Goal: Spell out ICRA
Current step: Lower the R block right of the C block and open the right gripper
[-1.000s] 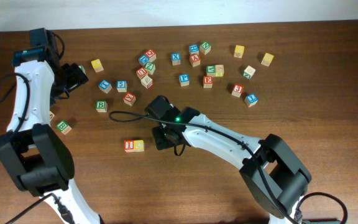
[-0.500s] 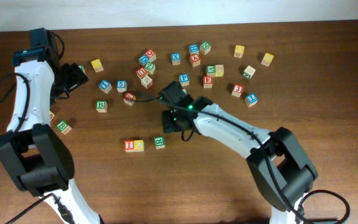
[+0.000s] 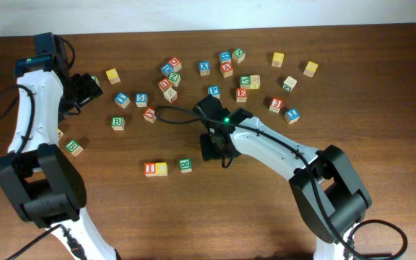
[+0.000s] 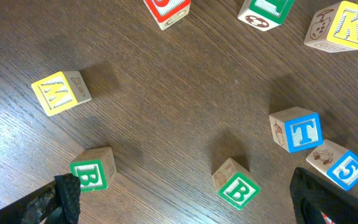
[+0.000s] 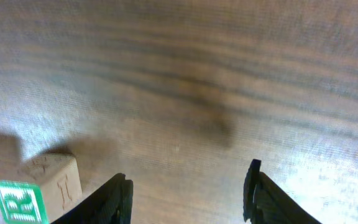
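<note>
Right wrist view: the right tool (image 5: 186, 196) stands released, its two fingers apart with only bare worktop (image 5: 229, 74) between them and nothing grasped. Beside one finger, in the frame's lower corner, sits the green "R" cube (image 5: 17, 200). From overhead, that cube lies in the near row with the red "I" cube (image 3: 151, 169) and the yellow-faced block (image 3: 162, 168). Those two touch each other, and a small gap separates the "R" from them. The red "A" cube (image 3: 227, 69) sits in the far cluster, tight beside a blue cube (image 3: 225, 56).

Fetching it looks like the step in hand. To do it well:
- Rise clear of the "R".
- Come straight down over the "A", fingers on its free sides.
- Set it beside the "R", away from the yellow-faced block, in line and letter up.

The left tool (image 4: 185, 202) hangs released, well apart from the row, grasping nothing.
</note>
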